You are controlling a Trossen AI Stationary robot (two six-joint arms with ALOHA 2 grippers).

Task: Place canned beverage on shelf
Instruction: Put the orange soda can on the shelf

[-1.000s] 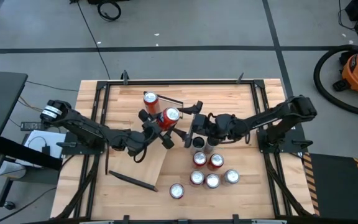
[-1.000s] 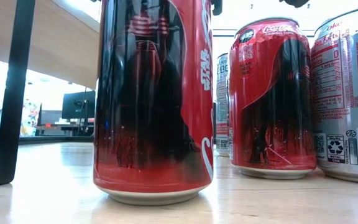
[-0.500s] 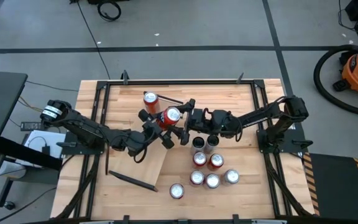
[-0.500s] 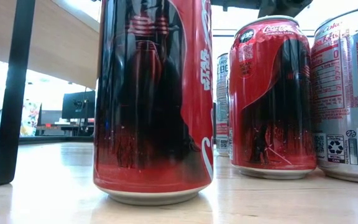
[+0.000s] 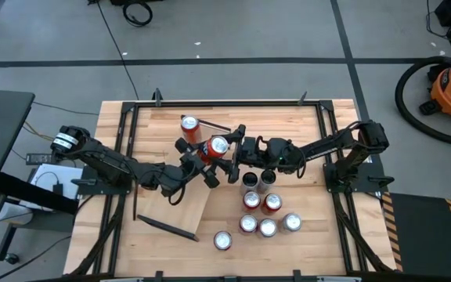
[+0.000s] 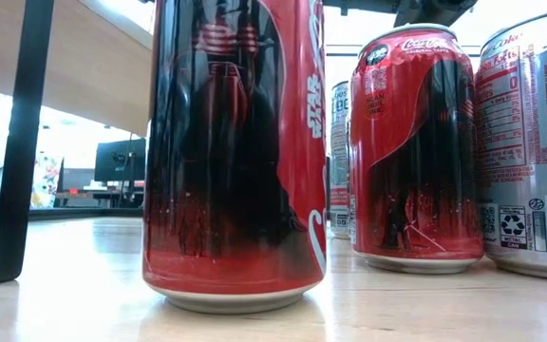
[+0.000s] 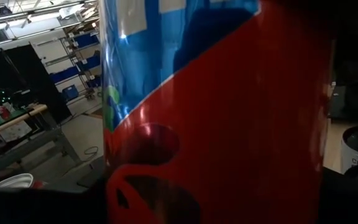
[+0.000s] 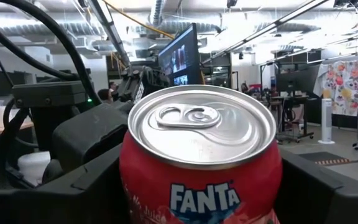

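Red Fanta can held above mid-table, toward the far edge, clamped in left hand. Right hand now pressed in beside same can from the right, having moved only slightly since a second ago; fingers narrower than before, flanking can, grip itself unclear. Left arm unchanged. Shelf standing on its legs at the table's left, beneath left arm. Second can standing by far edge. Lone can near front edge.
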